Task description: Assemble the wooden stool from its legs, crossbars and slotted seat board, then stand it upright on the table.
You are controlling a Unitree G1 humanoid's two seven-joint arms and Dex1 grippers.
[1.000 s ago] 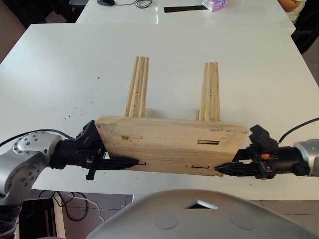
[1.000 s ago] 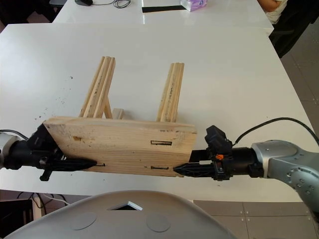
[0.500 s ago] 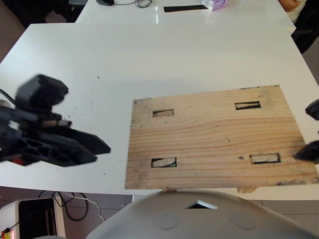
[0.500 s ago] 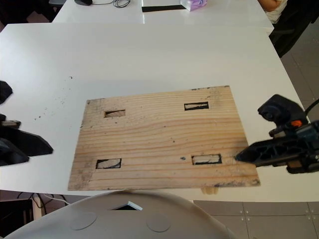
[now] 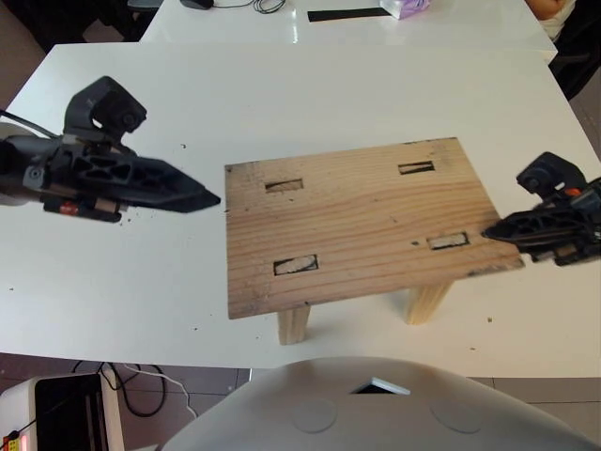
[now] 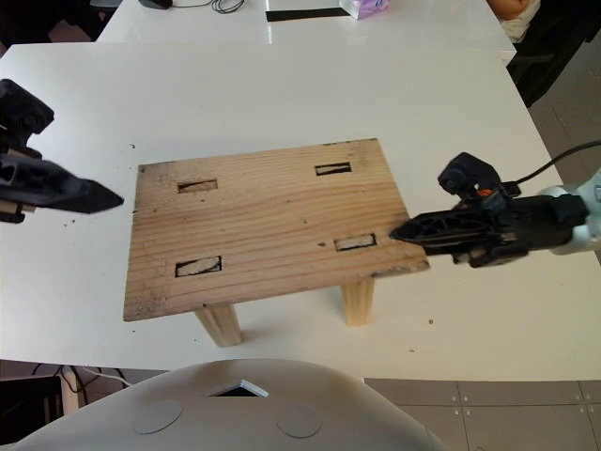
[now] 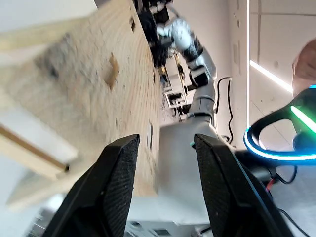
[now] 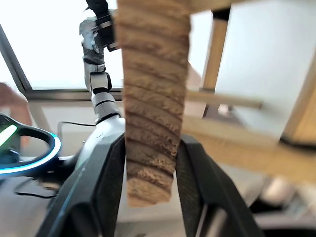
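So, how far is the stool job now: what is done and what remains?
Done: the stool is assembled and appears to stand upright on the table, legs under the seat board. In hand: the right gripper clamps the board's edge; the left gripper is open, apart from it. Left: probably only letting go.

Office or meeting room: long white tables (image 5: 329,94), computer mouse (image 5: 199,4) and cables (image 5: 272,7) behind.
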